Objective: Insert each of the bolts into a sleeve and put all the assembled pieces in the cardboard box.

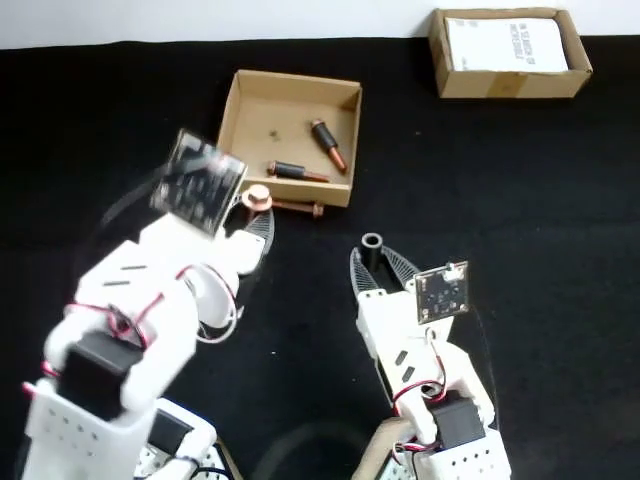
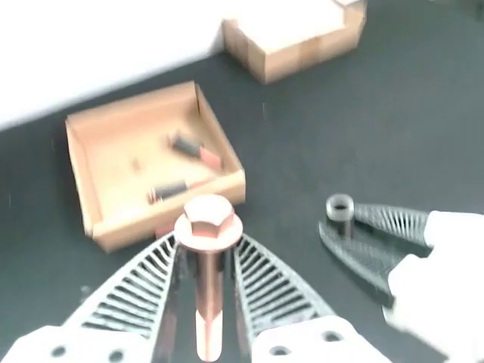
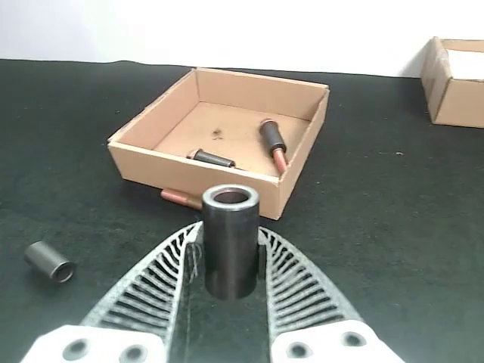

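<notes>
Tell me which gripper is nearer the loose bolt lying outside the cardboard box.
Left. The left gripper, holding a bolt, is just beside the loose bolt; the right gripper, holding a sleeve, is farther off.

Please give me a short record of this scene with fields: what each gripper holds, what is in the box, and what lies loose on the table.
Left gripper: shut on a copper bolt, head up
Right gripper: shut on a dark sleeve, upright
Cardboard box: two assembled pieces inside
Table: loose bolt beside the box's front wall; loose sleeve on its side
</notes>
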Motion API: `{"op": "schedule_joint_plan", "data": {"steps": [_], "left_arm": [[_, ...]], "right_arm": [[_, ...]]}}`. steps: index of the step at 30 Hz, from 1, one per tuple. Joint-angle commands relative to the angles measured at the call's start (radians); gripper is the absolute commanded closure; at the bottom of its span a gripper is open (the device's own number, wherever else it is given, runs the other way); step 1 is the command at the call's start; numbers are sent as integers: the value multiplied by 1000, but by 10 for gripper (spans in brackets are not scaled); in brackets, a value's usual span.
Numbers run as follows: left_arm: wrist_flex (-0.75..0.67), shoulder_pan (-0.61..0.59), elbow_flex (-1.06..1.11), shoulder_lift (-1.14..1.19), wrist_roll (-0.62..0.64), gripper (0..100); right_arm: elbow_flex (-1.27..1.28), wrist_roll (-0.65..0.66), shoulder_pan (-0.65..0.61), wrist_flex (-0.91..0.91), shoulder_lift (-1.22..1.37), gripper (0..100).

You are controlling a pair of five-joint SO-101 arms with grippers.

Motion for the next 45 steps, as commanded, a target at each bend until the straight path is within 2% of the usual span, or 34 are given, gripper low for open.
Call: {"op": "schedule_joint_plan", "data": {"steps": [1,4,9,16,21,29,40,45], "left_arm": [[-400,16,386,-176,9,991],[-580,38,526,-220,11,991],[-646,116,522,-151,15,991],[-687,134,255,114,233,990],[-687,134,119,257,330,990],[-686,219,168,275,330,990],[-694,223,260,277,330,990],[-784,225,337,271,331,990]], "right_arm": [[130,3,-13,-22,-4,987],[130,3,-13,-21,-4,987],[130,2,-13,-19,-4,987],[130,-60,-51,1,-4,987],[130,-60,-74,4,-4,987],[130,-60,-74,4,-4,987],[130,-60,-73,4,-4,987],[130,-60,-73,4,-4,987]]}}
